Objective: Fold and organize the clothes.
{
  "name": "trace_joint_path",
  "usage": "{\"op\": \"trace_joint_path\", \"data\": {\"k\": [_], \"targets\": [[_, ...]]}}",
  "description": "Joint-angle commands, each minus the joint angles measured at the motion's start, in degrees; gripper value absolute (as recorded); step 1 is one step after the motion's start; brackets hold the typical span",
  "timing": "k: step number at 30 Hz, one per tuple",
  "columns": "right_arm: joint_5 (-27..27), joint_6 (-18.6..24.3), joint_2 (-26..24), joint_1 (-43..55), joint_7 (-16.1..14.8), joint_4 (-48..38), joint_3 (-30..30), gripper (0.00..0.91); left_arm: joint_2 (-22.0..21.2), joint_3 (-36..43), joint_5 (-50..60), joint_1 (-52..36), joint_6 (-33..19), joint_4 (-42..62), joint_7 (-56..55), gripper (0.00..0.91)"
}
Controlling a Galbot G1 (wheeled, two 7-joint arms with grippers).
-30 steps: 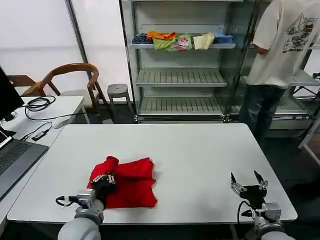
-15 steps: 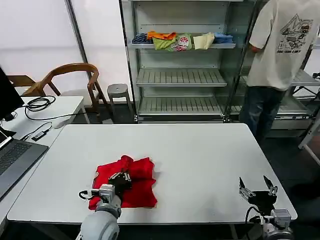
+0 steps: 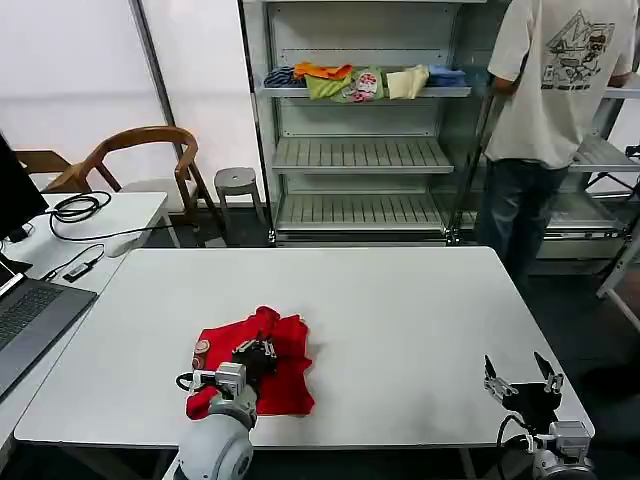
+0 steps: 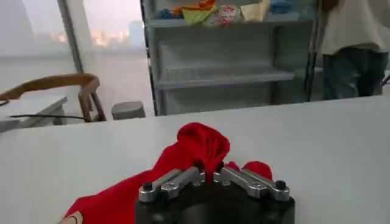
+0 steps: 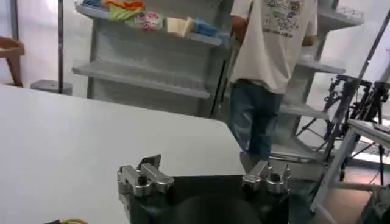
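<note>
Currently my left gripper [image 3: 256, 353] sits over the red T-shirt [image 3: 283, 372], fingers pinched tight on a raised ridge of the cloth; the left wrist view confirms it, red fabric [image 4: 198, 146] bunched up between the closed fingers [image 4: 177, 181]. Shirt lies crumpled on the white table [image 3: 400, 310], near its front edge, toward the left corner (a small patch of print shows at the shirt's left end). My right gripper [image 3: 519, 372] is parked over the front right corner of the table, fingers [image 5: 143, 176] spread wide, holding nothing. Well apart from the shirt.
</note>
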Motion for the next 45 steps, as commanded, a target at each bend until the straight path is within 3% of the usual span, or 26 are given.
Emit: {"op": "trace_joint_path", "data": {"k": [1, 11, 15, 18, 24, 31, 45], "targets": [[0.1, -0.2, -0.1, 0.1, 0.0, 0.3, 0.3, 0.907, -0.5, 2.1, -0.6, 0.2, -3.6, -0.2, 2.8, 0.907], [0.0, -0.1, 0.3, 0.3, -0.2, 0.9, -0.2, 0.907, -2.7, 2.9, -2.6, -0.8, -11.0, -0.5, 5.6, 0.907], [0.0, -0.2, 0.4, 1.8, -0.2, 1.3, -1.3, 0.907, 0.4, -1.2, -3.3, 0.4, -12.7, -7.2, 7.1, 0.907], [0.0, -0.4, 0.6, 3.9, -0.2, 0.7, -2.7, 0.907, 4.5, -8.6, -4.2, 1.6, -12.9, -10.7, 8.0, 0.907], [0.1, -1.2, 1.2, 8.3, -0.2, -0.9, -5.1, 0.907, 10.8, -22.4, -9.0, 7.5, -10.7, -7.5, 8.3, 0.907], [-0.2, -1.2, 2.0, 9.7, -0.4, -2.4, -6.1, 0.907, 9.0, -23.0, -13.0, 12.8, -4.4, -1.7, 5.9, 0.907], [-0.3, -1.0, 2.0, 8.0, -0.5, -1.9, -4.8, 0.907, 6.1, -18.6, -16.3, 10.9, -4.3, 2.6, 1.1, 0.907]]}}
